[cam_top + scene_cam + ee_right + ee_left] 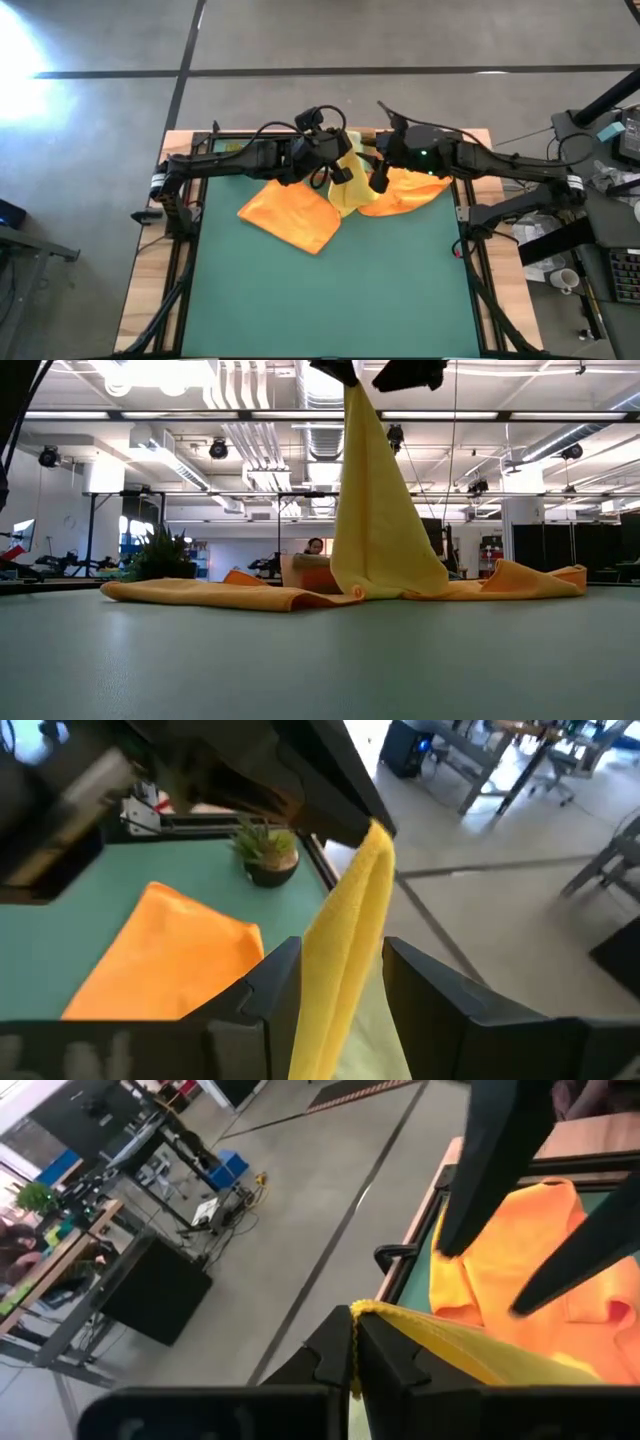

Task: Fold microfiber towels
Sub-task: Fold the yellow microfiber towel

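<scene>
The yellow towel (375, 510) is held aloft, unfolded, clamped by the left tool (352, 1365); the right tool (340, 985) straddles it, apart. Orange towels (290, 217) lie unfolded.

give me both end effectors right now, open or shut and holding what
left end effector: shut on a corner of the yellow towel, lifted above the table.
right end effector: open, fingers either side of the hanging yellow towel, not yet clamped.

Microfiber towels: 3.
- yellow towel (345, 180): 1, near the mat's far edge.
- orange towels: 2, left orange towel (290, 215) and right orange towel (410, 190).
Green table mat (330, 300): 1.
Potted plant (265, 850): 1.
</scene>
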`<action>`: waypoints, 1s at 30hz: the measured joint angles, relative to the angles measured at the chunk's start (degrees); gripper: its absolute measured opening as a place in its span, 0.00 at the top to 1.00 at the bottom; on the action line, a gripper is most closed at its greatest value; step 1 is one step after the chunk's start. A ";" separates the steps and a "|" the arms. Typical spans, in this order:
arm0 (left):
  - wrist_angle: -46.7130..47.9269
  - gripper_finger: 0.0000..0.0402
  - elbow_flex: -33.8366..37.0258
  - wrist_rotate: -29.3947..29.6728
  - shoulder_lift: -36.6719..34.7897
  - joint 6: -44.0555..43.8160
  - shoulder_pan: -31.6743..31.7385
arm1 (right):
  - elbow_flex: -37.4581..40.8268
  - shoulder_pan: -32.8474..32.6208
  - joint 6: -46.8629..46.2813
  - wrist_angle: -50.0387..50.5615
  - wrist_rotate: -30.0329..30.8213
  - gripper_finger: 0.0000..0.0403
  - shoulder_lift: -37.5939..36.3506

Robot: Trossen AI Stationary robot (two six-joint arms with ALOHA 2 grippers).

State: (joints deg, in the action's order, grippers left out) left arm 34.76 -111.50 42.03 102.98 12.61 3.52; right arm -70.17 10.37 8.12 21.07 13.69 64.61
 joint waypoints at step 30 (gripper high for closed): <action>0.58 1.00 -1.84 -1.61 0.00 3.77 0.18 | -0.59 0.00 -13.91 5.92 22.50 0.67 5.78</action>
State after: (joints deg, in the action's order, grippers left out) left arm 35.33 -113.33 40.42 102.98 16.39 3.70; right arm -70.76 10.37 -5.79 27.00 36.19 70.39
